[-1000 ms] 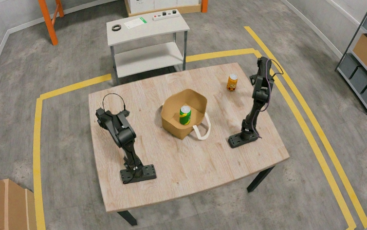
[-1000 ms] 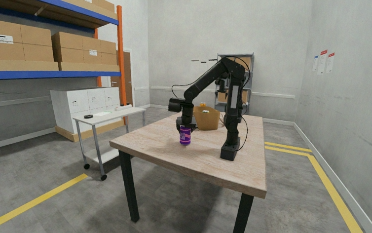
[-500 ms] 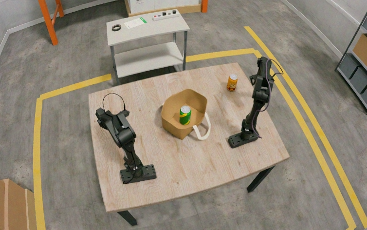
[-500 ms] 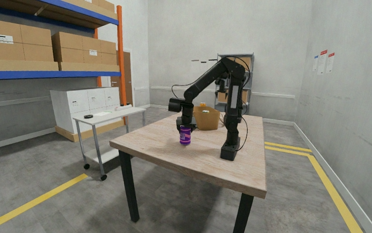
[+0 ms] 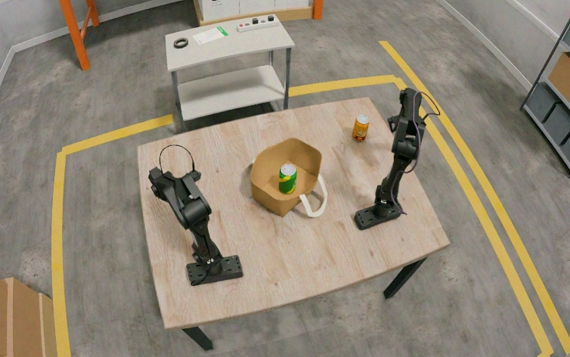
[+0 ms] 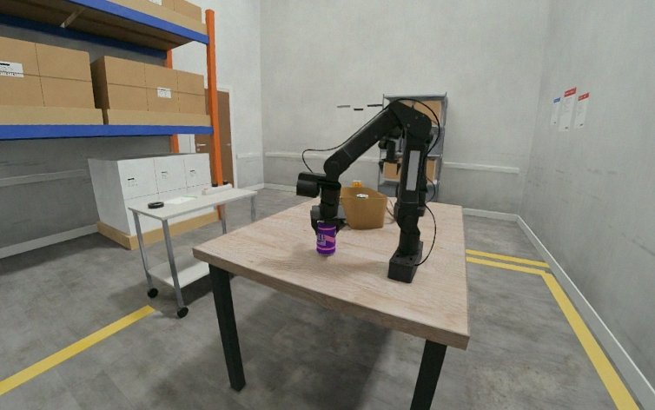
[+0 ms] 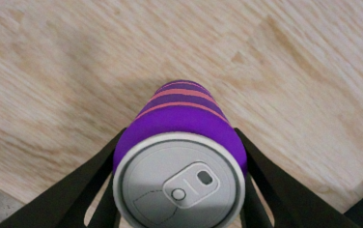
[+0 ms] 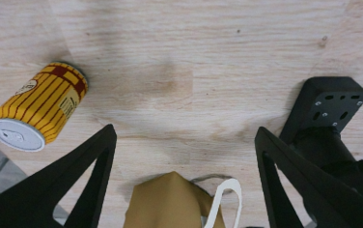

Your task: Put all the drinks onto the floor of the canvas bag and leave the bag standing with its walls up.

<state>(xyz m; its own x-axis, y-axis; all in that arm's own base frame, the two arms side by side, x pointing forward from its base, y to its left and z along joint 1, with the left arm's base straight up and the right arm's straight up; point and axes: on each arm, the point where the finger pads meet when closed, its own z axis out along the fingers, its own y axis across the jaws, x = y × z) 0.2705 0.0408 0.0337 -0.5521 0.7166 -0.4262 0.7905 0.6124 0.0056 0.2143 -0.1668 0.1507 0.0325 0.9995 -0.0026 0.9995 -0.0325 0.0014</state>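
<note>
A purple can (image 6: 326,239) (image 7: 180,121) stands upright on the table, apart from the bag. My left gripper (image 6: 327,228) (image 7: 181,133) points straight down around its upper part, with the fingers close against both sides; the can hides part of the fingertips. A green can (image 5: 287,180) stands upright inside the tan canvas bag (image 5: 273,205) (image 6: 365,212) (image 8: 164,205), whose walls are up. An orange can (image 5: 360,128) (image 6: 357,183) (image 8: 45,99) stands outside the bag. My right gripper (image 8: 184,131) is open and empty, high above the table to the right of the bag.
A white handle (image 5: 321,202) (image 8: 235,185) hangs out from one side of the bag. The left arm's base (image 5: 227,268) (image 6: 403,266) and the right arm's base (image 5: 366,218) (image 8: 328,97) stand on the wooden table (image 5: 302,261). A white cart (image 5: 231,50) (image 6: 208,198) stands beyond the table's edge.
</note>
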